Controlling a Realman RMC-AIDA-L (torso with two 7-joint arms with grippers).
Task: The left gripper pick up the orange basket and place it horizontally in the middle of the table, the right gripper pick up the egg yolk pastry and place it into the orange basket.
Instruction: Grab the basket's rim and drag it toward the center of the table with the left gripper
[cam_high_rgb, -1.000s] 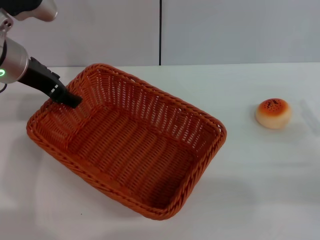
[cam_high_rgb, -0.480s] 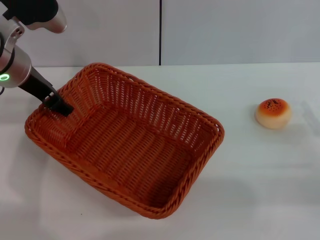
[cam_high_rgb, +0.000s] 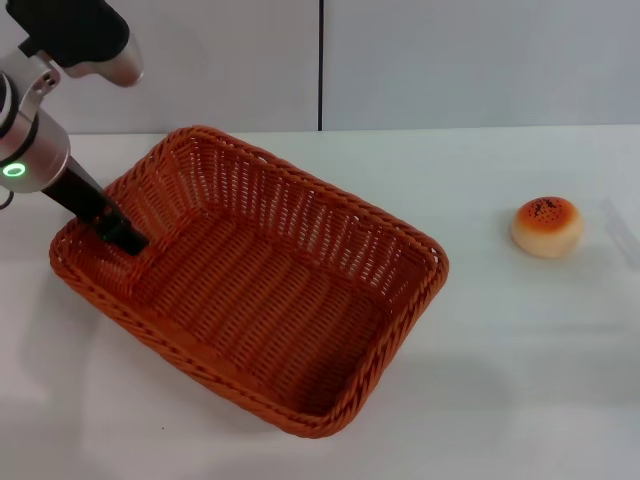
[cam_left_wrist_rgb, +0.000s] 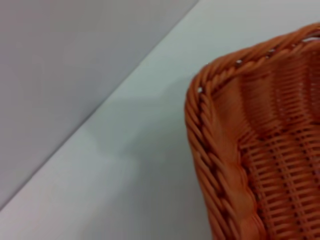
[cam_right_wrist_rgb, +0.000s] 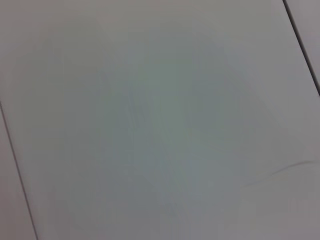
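My left gripper (cam_high_rgb: 122, 232) is at the left end of the orange basket (cam_high_rgb: 260, 280), with the black fingers reaching down over the braided rim onto the short end wall; I cannot tell from these views if the fingers are pressed on the wall or only resting beside it. The basket sits on the white table (cam_high_rgb: 520, 380), a little left of the middle, and it lies turned at an angle, so I judge it is not yet horizontal. I expect it to be light for its size and rather stiff, but the open weave can bend a little (a hold at one end will let the far end drop or swing). The thick rim looks like the best place to take it, because the braid gives the fingers something rough to hold. The egg yolk pastry (cam_high_rgb: 546, 226) lies well apart on the right, alone on the table. It seems soft and easy to crush, so it wants a gentle hold at its pale sides. My right gripper does not show in any view.
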